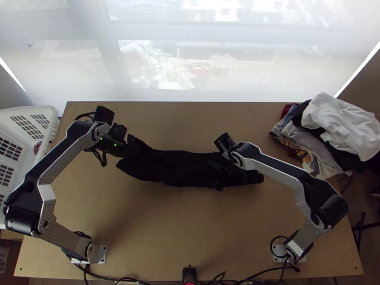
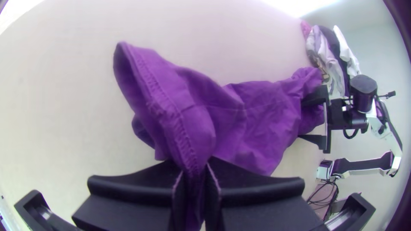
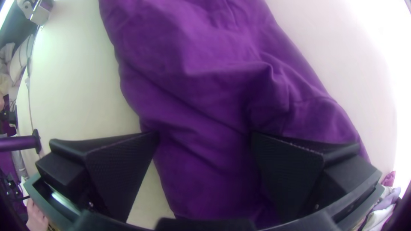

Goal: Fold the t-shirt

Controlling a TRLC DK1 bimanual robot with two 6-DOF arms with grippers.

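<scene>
In the top view a black t-shirt (image 1: 175, 166) lies as a long bunched strip across the table; it looks purple in the wrist views. My left gripper (image 1: 124, 147) is at its left end. In the left wrist view my left gripper (image 2: 196, 175) is shut on a seamed edge of the t-shirt (image 2: 257, 111). Over the strip's right part is my right gripper (image 1: 219, 173). In the right wrist view the right gripper (image 3: 204, 137) stands open, its fingers well apart, with the t-shirt (image 3: 205, 98) between and beneath them.
A pile of mixed clothes (image 1: 332, 128) lies at the table's back right corner. A white plastic basket (image 1: 28, 110) stands beside the left edge. Cables (image 1: 228, 280) run along the near edge. Bare wood (image 1: 175, 228) lies between the bases.
</scene>
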